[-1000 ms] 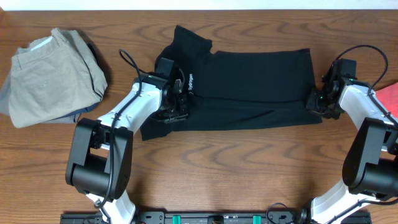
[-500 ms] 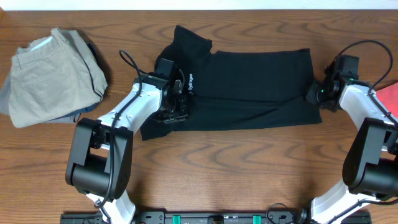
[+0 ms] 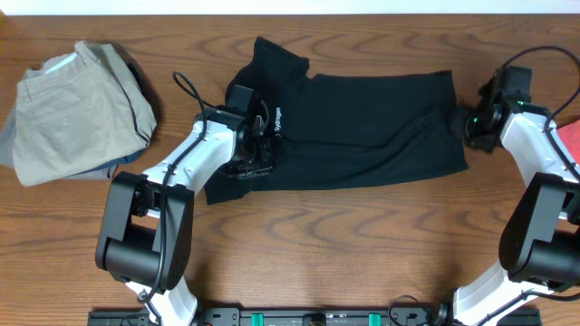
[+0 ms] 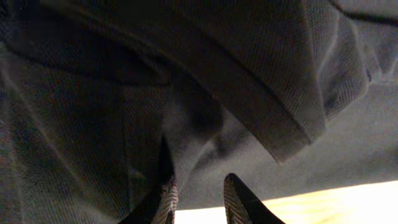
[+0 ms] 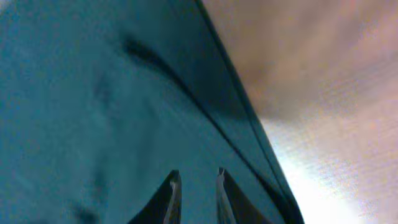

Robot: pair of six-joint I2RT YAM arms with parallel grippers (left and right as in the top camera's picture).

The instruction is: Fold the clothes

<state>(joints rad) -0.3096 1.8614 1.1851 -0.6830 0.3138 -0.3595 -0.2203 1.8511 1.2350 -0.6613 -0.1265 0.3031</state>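
Note:
The clothes, a black T-shirt [image 3: 362, 127] with a small white logo [image 3: 278, 120], lie spread flat across the middle of the table. My left gripper [image 3: 256, 154] rests low on the shirt's left part. In the left wrist view its fingertips [image 4: 199, 179] stand a little apart, both ribbed pads bare, with a dark fold [image 4: 186, 124] bunched against the left finger. My right gripper [image 3: 462, 131] hovers at the shirt's right edge. In the right wrist view its narrow gap [image 5: 198, 172] shows smooth fabric [image 5: 93, 93] behind and nothing pinched.
Khaki trousers [image 3: 77, 109] lie folded at the far left. A red-pink cloth [image 3: 571, 136] peeks in at the right edge. Bare wooden table [image 3: 344, 235] runs along the front, between the two arm bases.
My right gripper has moved from the shirt's lower right corner toward the far side and slightly right along the hem. The left arm has not moved.

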